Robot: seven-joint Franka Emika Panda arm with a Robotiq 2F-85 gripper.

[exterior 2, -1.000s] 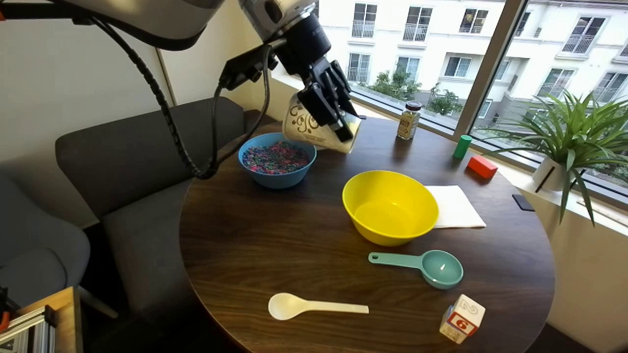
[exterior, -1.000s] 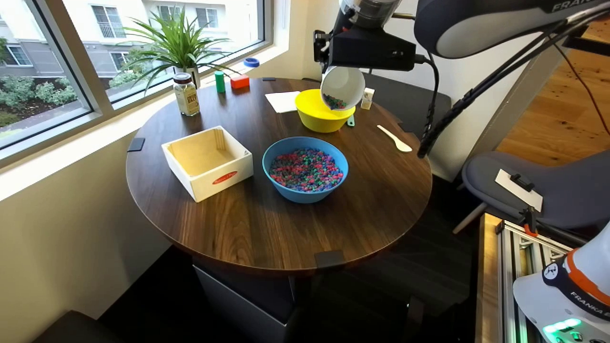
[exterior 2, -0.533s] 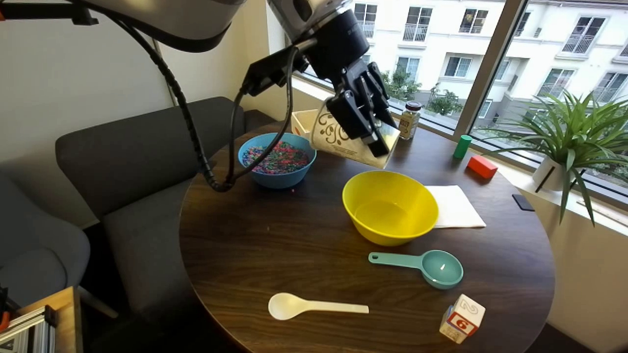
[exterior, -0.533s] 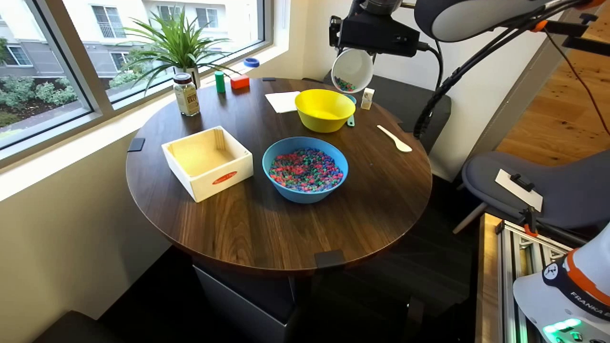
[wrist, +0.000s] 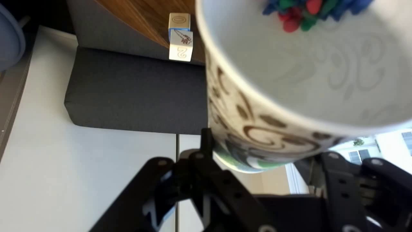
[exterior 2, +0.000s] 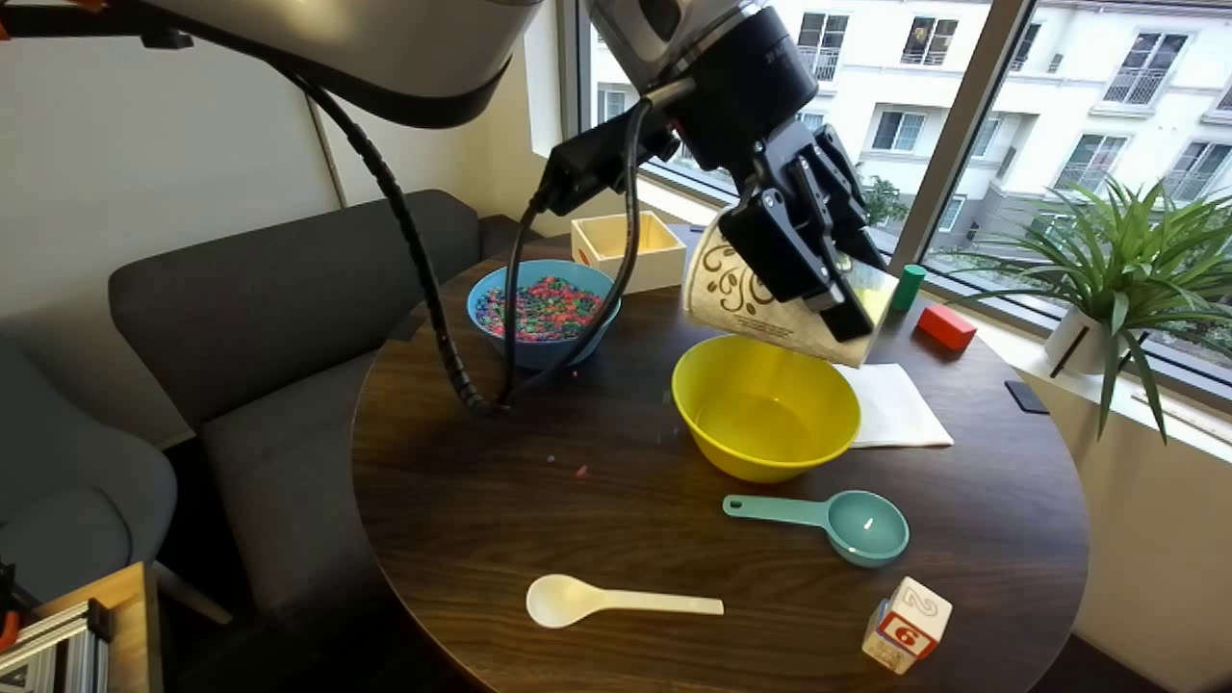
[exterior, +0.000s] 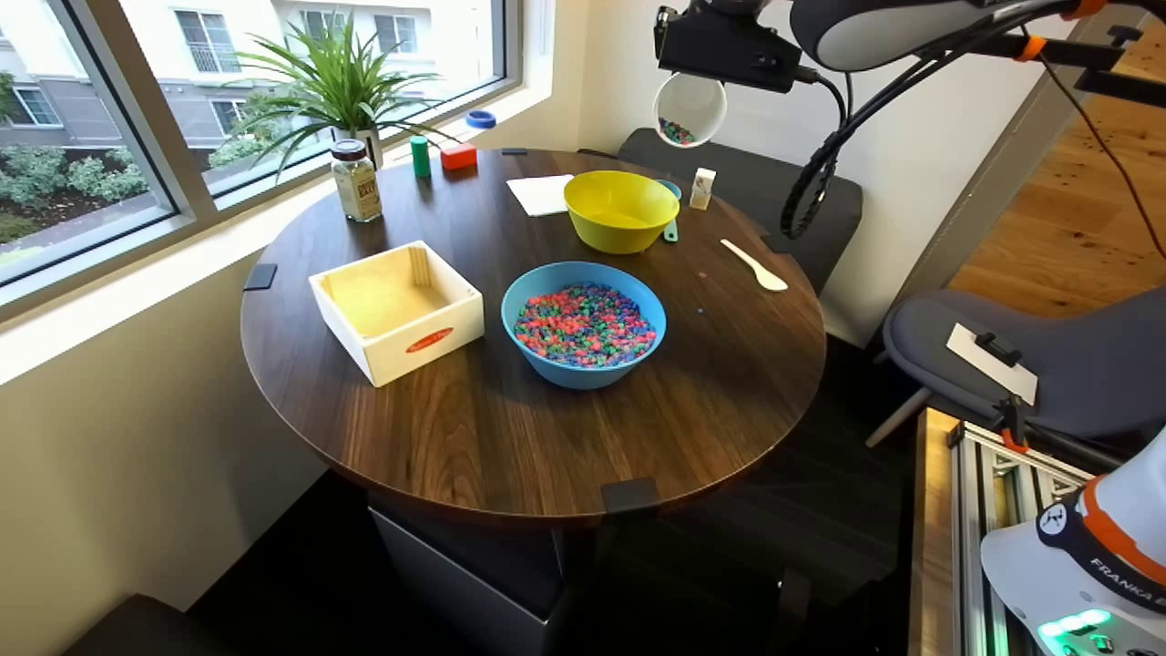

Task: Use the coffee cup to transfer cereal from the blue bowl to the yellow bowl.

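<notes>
Cereal (wrist: 313,11) in cup (exterior 2: 746,289); cup in tool (exterior 2: 859,292)

In an exterior view, a white spoon (exterior 2: 608,601) is seen on the near side of the brown table (exterior 2: 635,529). To the spoon's right, a blue-green scoop (exterior 2: 849,525) and number blocks (exterior 2: 910,621) are seen. Farther back, white paper (exterior 2: 897,409) and a red block (exterior 2: 946,327) are found. In an exterior view, a wooden box (exterior: 401,312) and jar (exterior: 356,184) are shown on the left.

Bright daylight at the window (exterior 2: 905,106), dark shadow under the table (exterior: 437,428), blurry claw (wrist: 256,153).
</notes>
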